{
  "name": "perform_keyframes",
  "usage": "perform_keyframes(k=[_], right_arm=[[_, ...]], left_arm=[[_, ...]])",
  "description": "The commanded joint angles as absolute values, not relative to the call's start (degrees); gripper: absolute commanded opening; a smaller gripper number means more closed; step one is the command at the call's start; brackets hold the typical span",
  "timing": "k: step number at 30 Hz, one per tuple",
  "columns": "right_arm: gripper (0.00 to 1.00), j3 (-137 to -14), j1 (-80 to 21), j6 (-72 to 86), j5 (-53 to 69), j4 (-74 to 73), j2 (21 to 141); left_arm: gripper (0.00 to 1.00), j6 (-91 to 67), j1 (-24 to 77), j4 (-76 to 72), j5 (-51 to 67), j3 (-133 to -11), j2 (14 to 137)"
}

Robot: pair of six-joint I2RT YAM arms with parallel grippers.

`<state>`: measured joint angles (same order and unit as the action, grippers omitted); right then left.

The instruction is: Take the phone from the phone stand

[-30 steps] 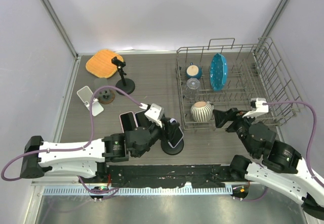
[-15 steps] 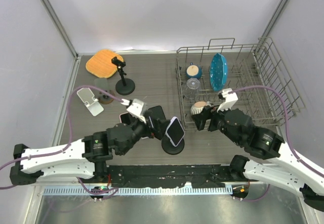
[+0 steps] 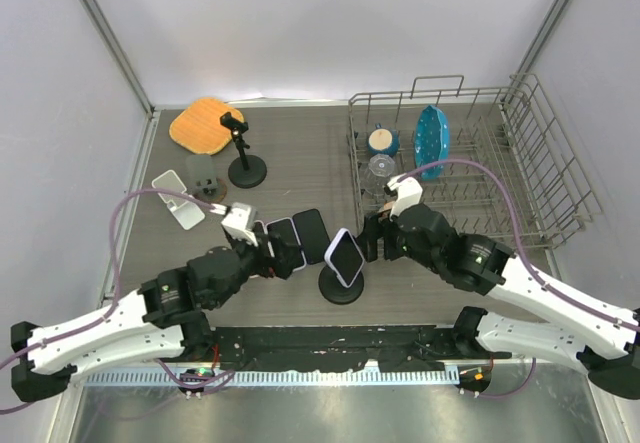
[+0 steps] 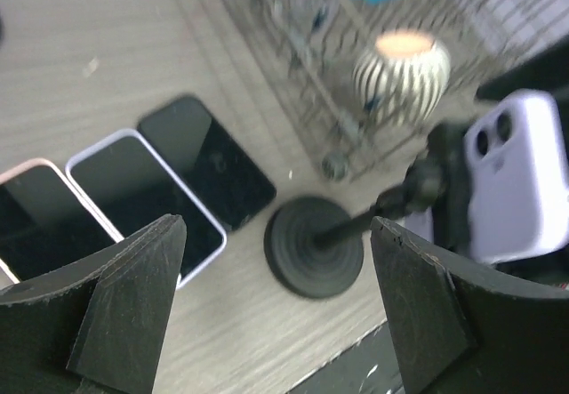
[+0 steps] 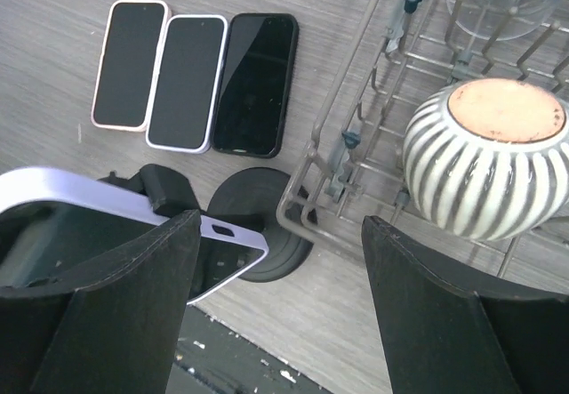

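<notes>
- Looking down from the top external view, we find the phone (image 3: 347,255), in a lavender case, seated tilted in the clamp of the black phone stand (image 3: 340,286). The stand is on the table (image 3: 300,153) between the two arms.
- The right gripper (image 3: 371,243) sits just beside the phone's right edge; from here we cannot tell whether it touches.
- The left gripper (image 3: 275,260) hangs over the flat phones (image 3: 311,234), three in a row just left of the stand.
- A dish rack (image 3: 530,163) occupies the back right, and an orange cloth (image 3: 204,125) lies at the back left.
- From the left wrist view, the left gripper (image 4: 276,225) has its jaws wide apart with nothing between them.
- Below it we note the stand's round base (image 4: 316,247) and the flat phones (image 4: 147,194) side by side.
- The phone (image 4: 517,176) shows its back and two lenses at the right, raised on the stand's arm. A striped vase (image 4: 404,74) stands in the rack behind.
- From the right wrist view, the right gripper (image 5: 280,221) also has its jaws apart and clamps nothing.
- The phone (image 5: 98,221) reaches one corner into the gap beside one finger (image 5: 107,314). We cannot tell whether they touch.
- The flat phones (image 5: 187,81) lie beyond, and the striped vase (image 5: 489,158) sits in the dish rack (image 5: 347,136).
</notes>
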<state>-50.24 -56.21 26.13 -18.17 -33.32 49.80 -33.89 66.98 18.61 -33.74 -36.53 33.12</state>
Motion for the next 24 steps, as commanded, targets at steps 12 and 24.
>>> perform_keyframes(k=[12,24], right_arm=[[0.79,-51.5,-56.43,22.5,-15.03,-23.73,57.92],[0.78,-52.82,-56.51,21.71,-15.2,-24.86,58.36]], left_arm=[[0.89,-37.62,66.88,2.47,-15.38,-30.94,45.08],[0.89,-38.41,66.97,-5.8,-10.11,-31.9,50.62]])
